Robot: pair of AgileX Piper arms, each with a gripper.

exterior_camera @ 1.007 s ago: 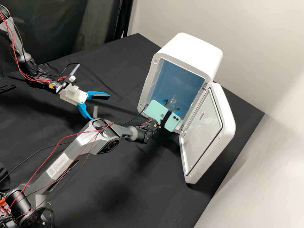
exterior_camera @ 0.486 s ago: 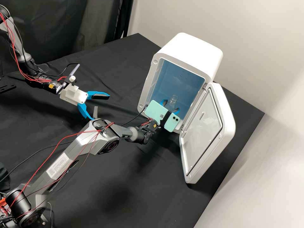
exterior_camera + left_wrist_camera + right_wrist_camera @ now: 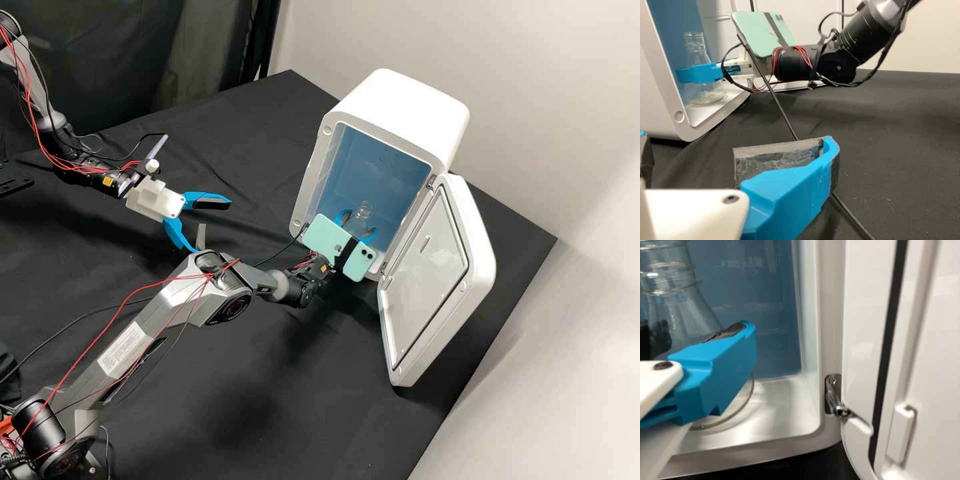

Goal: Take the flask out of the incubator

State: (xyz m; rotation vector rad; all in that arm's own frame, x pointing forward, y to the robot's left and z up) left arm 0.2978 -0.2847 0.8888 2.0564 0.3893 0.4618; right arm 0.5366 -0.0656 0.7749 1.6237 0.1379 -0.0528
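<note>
Extraction step in hand, by the look of it. Right claw [image 3: 358, 223] reaching into the open incubator [image 3: 400, 107], closed down on the flask [image 3: 696, 60], one blue finger either side of the cone. Flask upright, base seemingly on the chamber floor near the front lip. Next: draw straight back through the opening, level, clear of the door [image 3: 433, 280] swung wide alongside. Clear glass, conical, ridged neck, empty-looking; likely slippery. Left claw [image 3: 211, 225] wide open, holding nothing, above the tabletop [image 3: 267, 373], well apart.

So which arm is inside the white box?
The right gripper, jaws either side of the flask in the incubator; the left gripper hangs outside over the bench.
</note>
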